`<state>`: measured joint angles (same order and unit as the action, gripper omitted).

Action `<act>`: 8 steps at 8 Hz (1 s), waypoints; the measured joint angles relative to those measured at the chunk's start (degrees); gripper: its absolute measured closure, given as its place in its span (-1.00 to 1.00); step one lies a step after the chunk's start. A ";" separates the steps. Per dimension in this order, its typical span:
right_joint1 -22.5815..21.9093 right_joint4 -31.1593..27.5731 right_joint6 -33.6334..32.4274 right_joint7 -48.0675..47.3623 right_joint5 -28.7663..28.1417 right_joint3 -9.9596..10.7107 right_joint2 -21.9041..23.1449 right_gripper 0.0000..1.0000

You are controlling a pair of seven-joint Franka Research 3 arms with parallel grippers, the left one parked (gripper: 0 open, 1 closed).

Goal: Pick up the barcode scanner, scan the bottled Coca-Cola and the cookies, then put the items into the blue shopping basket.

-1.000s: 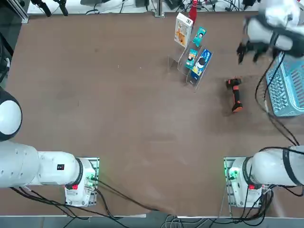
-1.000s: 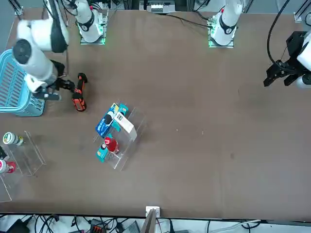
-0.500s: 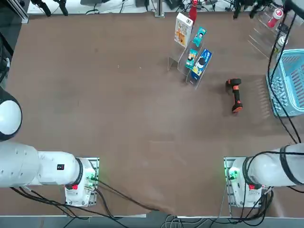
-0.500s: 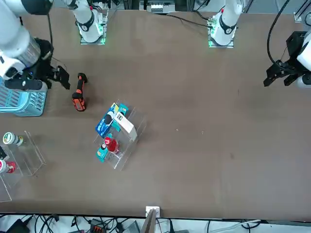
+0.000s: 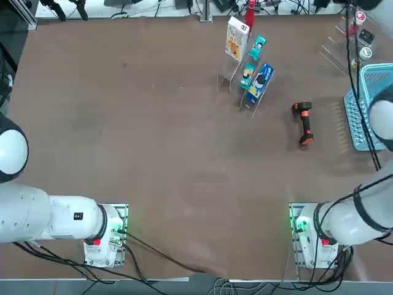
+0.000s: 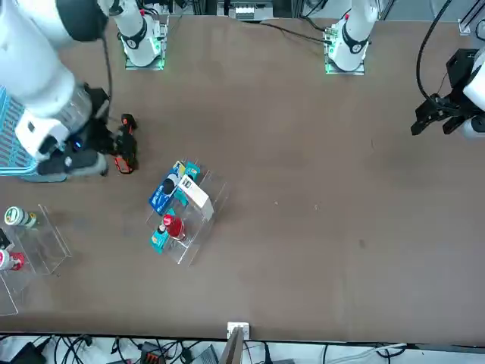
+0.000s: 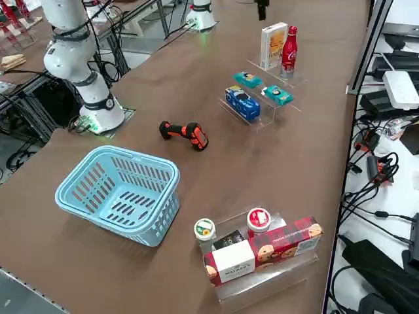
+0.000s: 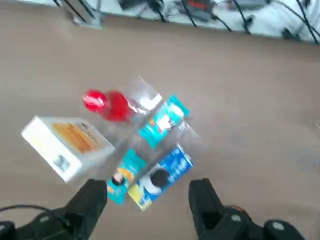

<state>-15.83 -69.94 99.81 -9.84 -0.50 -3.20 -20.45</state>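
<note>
Brown tabletop (image 5: 153,135) carries all task items. In the overhead view, from left to right: the cookies (image 5: 236,38), a white carton with an orange picture, stand upright on a clear acrylic rack (image 5: 228,78); the bottled Coca-Cola (image 5: 249,13) stands just behind the carton; two teal packets (image 5: 258,47) and a blue packet (image 5: 262,80) occupy the lower tiers. The barcode scanner (image 5: 303,123) lies flat on the table, between the rack and the blue shopping basket (image 5: 362,126), apart from both. The right gripper (image 8: 150,200) hangs above the table near the scanner; its fingers (image 8: 202,202) are spread wide with nothing between them. Height above the scanner is probably moderate, though the front view (image 6: 121,144) partly hides it.
</note>
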 joint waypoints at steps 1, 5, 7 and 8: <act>-1.01 3.42 1.82 0.00 0.00 0.01 -3.77 -1.00; -3.28 6.27 7.80 0.00 0.00 0.03 -9.76 -1.00; -3.89 6.32 9.52 0.00 0.00 0.04 -10.99 -1.00; -4.26 6.35 10.12 0.00 0.00 0.04 -11.50 -1.00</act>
<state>-20.10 -63.60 109.93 -9.84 -0.50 -3.17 -31.95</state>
